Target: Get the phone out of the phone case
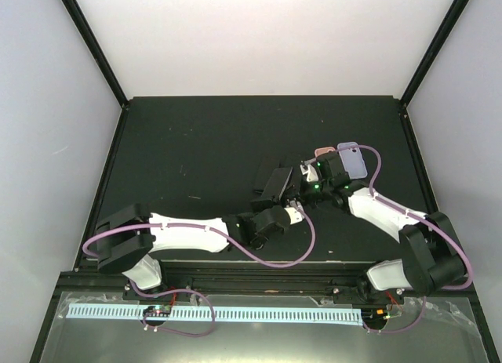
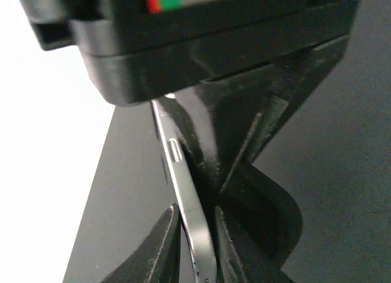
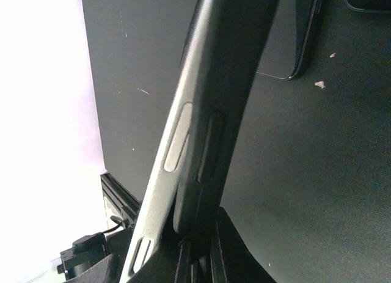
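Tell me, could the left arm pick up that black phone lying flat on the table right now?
Probably not yet. The black phone lies close and uncovered, but the left gripper is shut on a silver-edged phone and must release it first.

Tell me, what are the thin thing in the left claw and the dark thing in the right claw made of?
Phone, in the left gripper: its rim looks like polished metal, silvery, with a bright glare line and a rounded button. Phone case, in the right gripper: probably matte silicone or soft plastic, dark, glare-free, with a moulded button bump.
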